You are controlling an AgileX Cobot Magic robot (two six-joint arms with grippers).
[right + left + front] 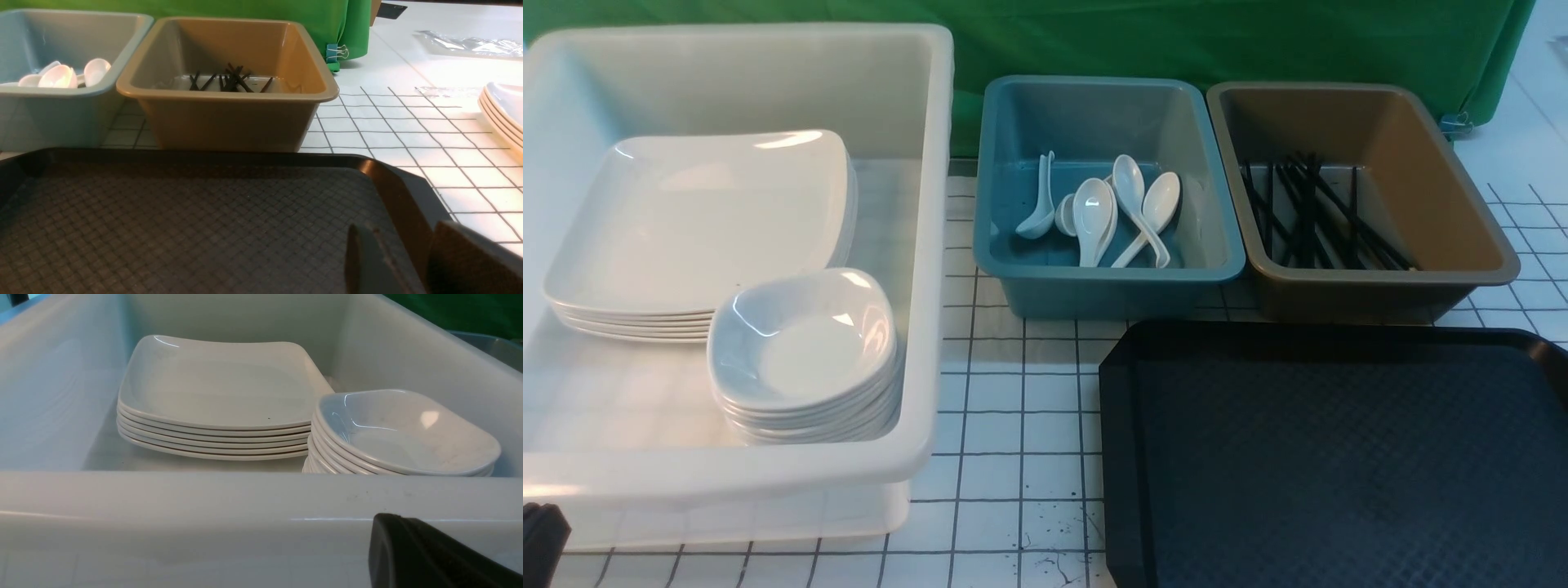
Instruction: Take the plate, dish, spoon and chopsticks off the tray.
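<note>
At the far left of the front view, a dark sliver of the left gripper point(541, 531) pokes in at the lower corner, just outside the big white tub point(931, 245). In the left wrist view only one black finger point(429, 555) shows against the tub's near wall; its jaws are pressed together with nothing between them.

Inside the white tub lies a stack of plates point(698, 220) — large white rounded squares — toward the tub's far left. In front of it, touching or nearly touching the plate stack, sits a stack of small dishes point(805, 351).

Next to the right, on the gridded tabletop point(1013, 408), stands the blue tub point(1107, 282). It holds several white spoons point(1107, 212), lying loosely against one another on its floor.

Just beside it is the brown tub point(1380, 282), with a heap of black chopsticks point(1311, 216) crossing each other inside.

In front of the brown tub — near the robot, on the right — lies the tray point(1339, 457), black, diamond-textured, its surface bare. The right gripper point(408, 261) shows only in the right wrist view, hanging over the tray's near right corner; its two fingers stand spread apart, with nothing seen between them. Farther right in that view, another pile of white plates point(504, 112) rests on the tabletop, well apart from the tray.
</note>
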